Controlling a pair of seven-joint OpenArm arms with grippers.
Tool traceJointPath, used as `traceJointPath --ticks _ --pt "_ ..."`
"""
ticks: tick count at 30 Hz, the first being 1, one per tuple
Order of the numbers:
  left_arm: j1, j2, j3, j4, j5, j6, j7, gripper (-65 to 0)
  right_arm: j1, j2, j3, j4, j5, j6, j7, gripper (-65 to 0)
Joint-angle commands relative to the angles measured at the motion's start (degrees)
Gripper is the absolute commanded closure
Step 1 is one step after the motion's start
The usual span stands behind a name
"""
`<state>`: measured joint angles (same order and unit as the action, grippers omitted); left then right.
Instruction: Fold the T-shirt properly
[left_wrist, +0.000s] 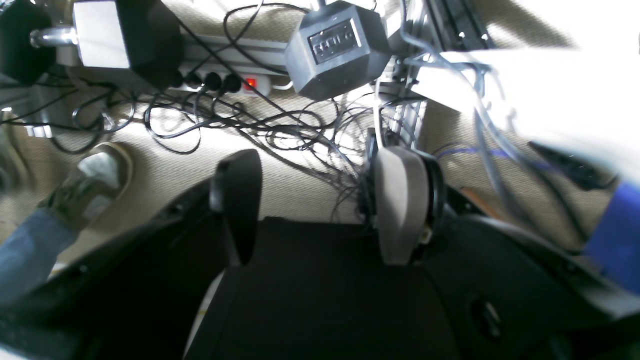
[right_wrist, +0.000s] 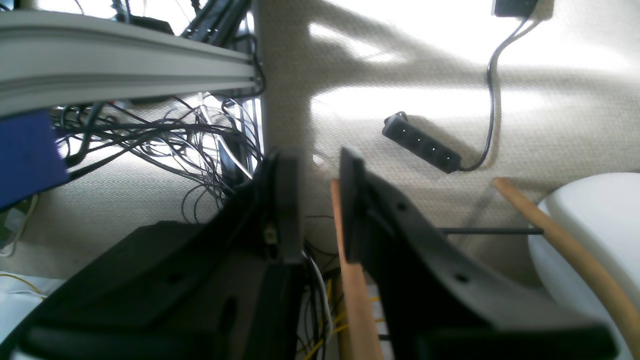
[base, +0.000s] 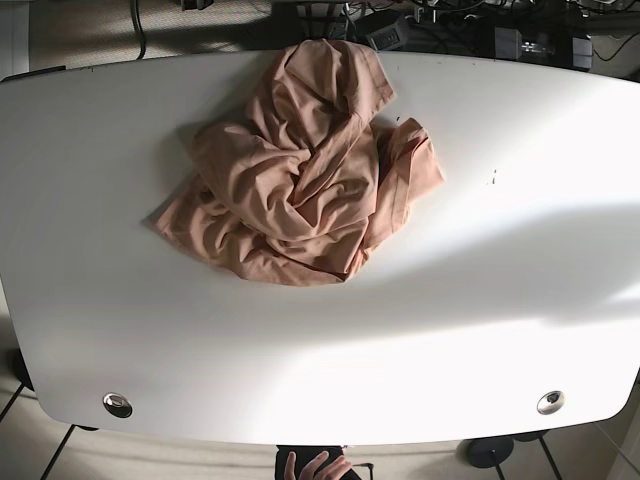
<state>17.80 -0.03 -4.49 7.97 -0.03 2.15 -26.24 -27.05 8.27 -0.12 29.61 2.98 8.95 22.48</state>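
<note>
A crumpled peach T-shirt (base: 300, 190) lies bunched in a heap on the white table (base: 480, 330), at the back and left of centre. Neither gripper shows in the base view. In the left wrist view my left gripper (left_wrist: 320, 205) hangs over the carpeted floor with its jaws wide apart and nothing between them. In the right wrist view my right gripper (right_wrist: 320, 200) also hangs over the floor, its jaws a narrow gap apart and empty. Both are away from the shirt.
Below the left gripper are two dumbbells (left_wrist: 340, 47), a power strip (left_wrist: 225, 82), tangled cables and a person's shoe (left_wrist: 95, 185). Near the right gripper are an aluminium rail (right_wrist: 125, 55), a black power strip (right_wrist: 422, 142) and a wooden rod (right_wrist: 565, 240). A hand (base: 315, 467) shows at the table's front edge.
</note>
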Motion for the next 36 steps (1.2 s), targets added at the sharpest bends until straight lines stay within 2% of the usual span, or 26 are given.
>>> traceJointPath --ticks 1,6,15,20,27,32,36 --pt "2.8 -0.4 0.1 1.7 -0.1 0.3 -3.3 -33.2 -4.0 0.7 0.2 4.2 0.2 0.06 0.7 -11.6" --pt "15.9 -0.6 0.1 21.1 -0.1 0.3 -3.7 -33.2 -13.2 0.7 0.3 16.9 0.2 -0.03 0.3 -11.6" --pt "40.4 -5.1 -0.3 61.6 -0.5 0.3 -3.8 -33.5 -32.1 0.7 0.4 40.5 0.3 -0.29 0.3 -11.6" --pt "49.4 -5.2 -0.5 77.6 -0.5 0.4 -3.8 -33.5 -41.5 0.6 5.7 54.0 0.3 -0.29 0.5 -11.6" --pt "55.6 -4.8 -4.1 94.1 -0.5 0.4 -3.9 -33.6 -48.0 0.7 8.9 68.3 0.3 -0.29 0.4 -11.6" --pt "50.5 -4.8 -4.2 102.0 -0.5 0.4 -3.7 -33.8 -48.0 0.2 11.6 77.9 0.4 -0.29 0.3 -11.6" --pt "46.7 -4.8 -3.8 103.5 -0.5 0.4 -3.7 -33.9 -46.4 0.4 13.8 82.0 6.6 0.06 0.3 -11.6"
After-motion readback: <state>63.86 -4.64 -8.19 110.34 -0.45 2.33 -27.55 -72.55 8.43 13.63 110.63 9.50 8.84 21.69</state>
